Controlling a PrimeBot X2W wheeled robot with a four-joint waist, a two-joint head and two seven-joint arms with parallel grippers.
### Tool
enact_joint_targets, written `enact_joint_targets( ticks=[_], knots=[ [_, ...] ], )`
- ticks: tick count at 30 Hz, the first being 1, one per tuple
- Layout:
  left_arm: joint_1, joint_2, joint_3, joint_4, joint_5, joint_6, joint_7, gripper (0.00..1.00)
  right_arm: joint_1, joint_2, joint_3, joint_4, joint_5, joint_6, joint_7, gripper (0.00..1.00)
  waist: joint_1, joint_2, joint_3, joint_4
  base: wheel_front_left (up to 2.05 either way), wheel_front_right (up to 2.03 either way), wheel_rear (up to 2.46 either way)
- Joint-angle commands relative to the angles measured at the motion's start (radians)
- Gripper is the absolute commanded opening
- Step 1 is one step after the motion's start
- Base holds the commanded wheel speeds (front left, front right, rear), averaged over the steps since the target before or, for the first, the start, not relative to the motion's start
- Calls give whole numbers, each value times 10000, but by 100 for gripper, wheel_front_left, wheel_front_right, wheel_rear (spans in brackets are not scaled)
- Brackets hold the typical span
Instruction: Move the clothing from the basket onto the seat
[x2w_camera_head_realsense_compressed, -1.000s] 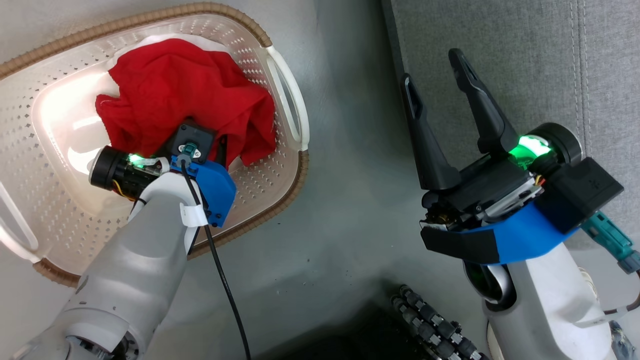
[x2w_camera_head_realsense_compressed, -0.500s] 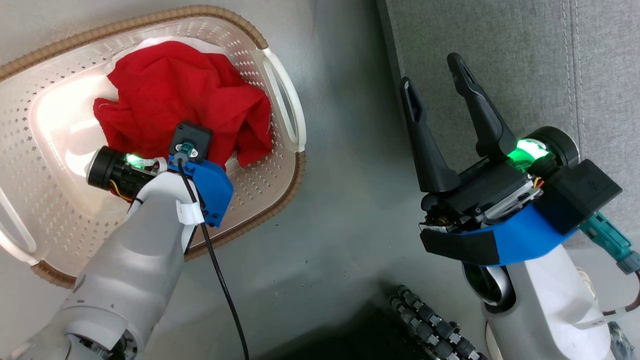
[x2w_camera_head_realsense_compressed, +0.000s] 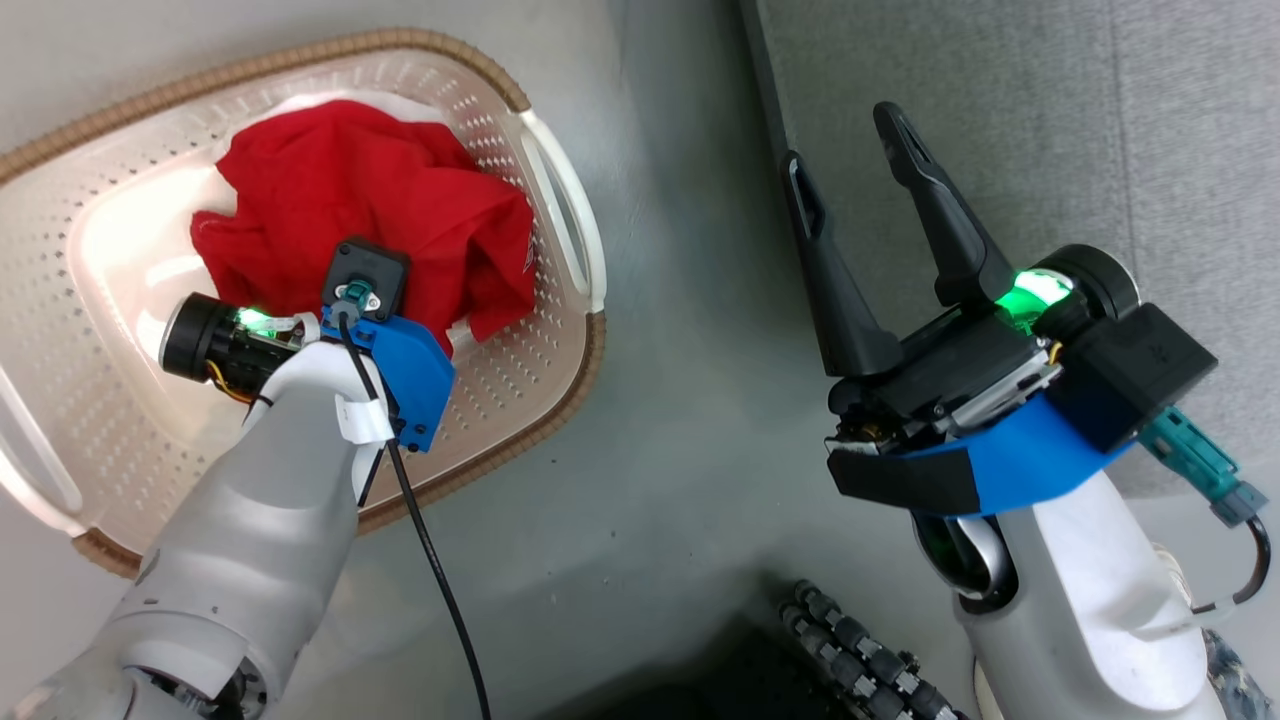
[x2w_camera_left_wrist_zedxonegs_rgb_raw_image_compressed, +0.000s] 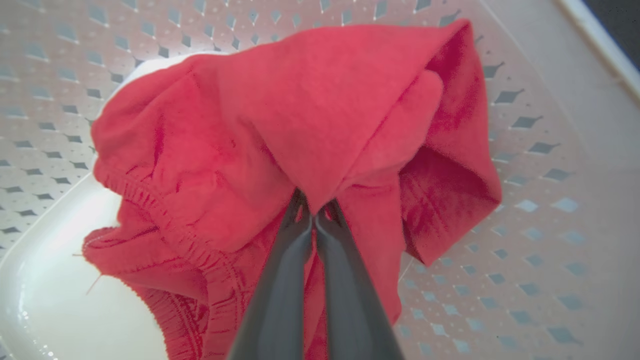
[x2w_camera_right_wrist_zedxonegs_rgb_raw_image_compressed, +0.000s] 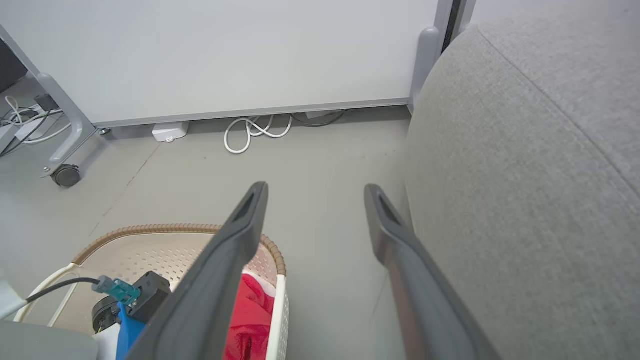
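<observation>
The clothing (x2w_camera_head_realsense_compressed: 370, 200) is a crumpled bright red garment lying in the cream perforated basket (x2w_camera_head_realsense_compressed: 560, 350) on the floor at the left. In the left wrist view my left gripper (x2w_camera_left_wrist_zedxonegs_rgb_raw_image_compressed: 314, 215) is shut, pinching a fold of the red clothing (x2w_camera_left_wrist_zedxonegs_rgb_raw_image_compressed: 310, 110) inside the basket. My right gripper (x2w_camera_head_realsense_compressed: 840, 135) stands open with nothing in it, held over the floor beside the grey seat (x2w_camera_head_realsense_compressed: 1050, 120). In the right wrist view the right gripper (x2w_camera_right_wrist_zedxonegs_rgb_raw_image_compressed: 315, 189) points past the basket's rim (x2w_camera_right_wrist_zedxonegs_rgb_raw_image_compressed: 175, 230), with the seat (x2w_camera_right_wrist_zedxonegs_rgb_raw_image_compressed: 525, 175) to its right.
Grey floor lies between basket and seat. A white panel on a wheeled leg (x2w_camera_right_wrist_zedxonegs_rgb_raw_image_compressed: 65, 175) stands ahead, with a coiled white cable (x2w_camera_right_wrist_zedxonegs_rgb_raw_image_compressed: 255, 131) and a small white box (x2w_camera_right_wrist_zedxonegs_rgb_raw_image_compressed: 170, 131) at its foot. A black roller wheel of my base shows.
My left gripper has gone from open to shut on a fold of the red clothing, bunching it. The head view shifted slightly; the right gripper stays open.
</observation>
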Motion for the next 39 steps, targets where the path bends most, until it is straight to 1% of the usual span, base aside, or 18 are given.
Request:
enact_joint_targets(
  ticks=[1,5,9,16,22,29,39],
  knots=[
    [-29,8,-10,5,-31,48,-50,0,-185,23,-26,126,-4,5,-38,100,0,0,-247,34,0,0,0],
    [160,-155,16,15,-134,7,-116,0,-119,20,-219,420,-282,5,8,100,0,0,-876,307,0,0,0],
    [310,-341,14,-18,-212,-127,-185,0,-37,19,-320,603,-513,5,192,100,0,0,-1571,634,0,0,0],
    [1015,-612,144,-425,-426,-434,-305,0,332,-214,-324,952,-608,5,517,100,0,0,-3298,1263,0,0,0],
    [1757,-701,419,-1307,-432,-649,-307,0,865,-484,-350,1226,-467,5,850,100,0,0,-4887,1815,0,0,0],
    [2575,-792,740,-2427,-197,-895,-310,0,1602,-723,-384,1350,-188,5,1252,100,0,0,-6605,2567,0,0,0],
    [3218,-888,1214,-3700,379,-1065,-311,0,2863,-821,-799,1425,-23,5,1768,100,0,0,-8405,3552,0,0,0]
  ],
)
